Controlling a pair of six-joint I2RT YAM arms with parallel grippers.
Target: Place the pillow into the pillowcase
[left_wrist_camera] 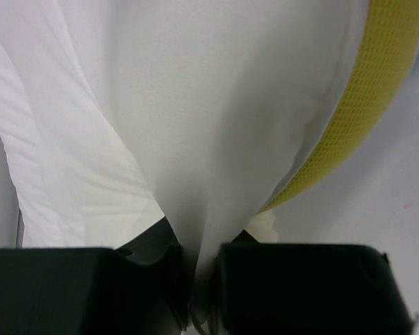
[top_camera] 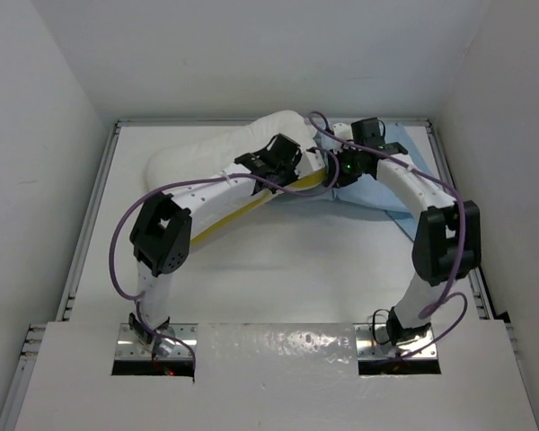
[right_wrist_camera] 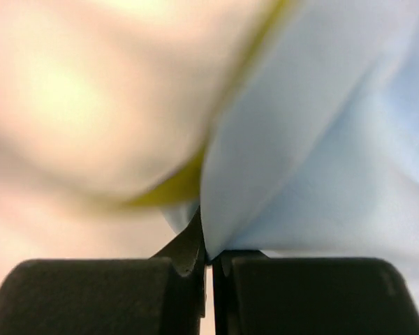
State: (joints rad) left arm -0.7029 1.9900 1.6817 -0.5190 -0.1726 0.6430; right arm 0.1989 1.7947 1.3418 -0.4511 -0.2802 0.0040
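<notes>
Care at the opening mattered most here, we judged: the pillow [top_camera: 211,157] was not yet inside, so the edge of the pillowcase [top_camera: 382,193] had to be lifted wide while the pillow's corner was fed in, both pulls gentle so neither fabric slipped. We saw the left gripper [left_wrist_camera: 199,244] pinching a fold of the pillow's white cover beside its yellow band [left_wrist_camera: 377,91]. The right gripper [right_wrist_camera: 208,252] was squeezed onto a light blue fold of the pillowcase.

Both arms reached forward from the near edge of the table [top_camera: 278,269], elbows raised, wrists turned inward, grippers close together. The pillow lay along the far edge, left of centre. The pillowcase lay toward the far right corner, meeting the pillow's right end.
</notes>
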